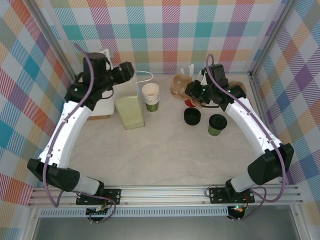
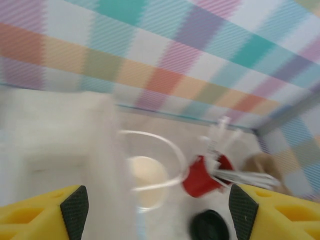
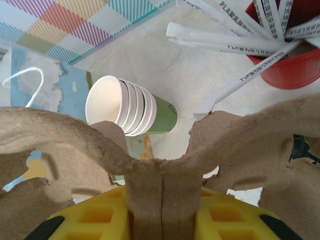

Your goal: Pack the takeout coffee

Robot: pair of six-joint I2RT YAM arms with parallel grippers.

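Pale tabletop (image 1: 165, 155): left gripper (image 2: 159, 212) wide, right gripper (image 3: 162, 210) tight on cardboard carrier (image 3: 240, 145) (lidded coffee cup (image 1: 217, 124) nearby).

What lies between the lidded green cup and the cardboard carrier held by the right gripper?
In the top view the right gripper, shut on the cardboard carrier, sits with its wrist on the line from the lidded cup. A loose black lid and the red mug lie beside that line.
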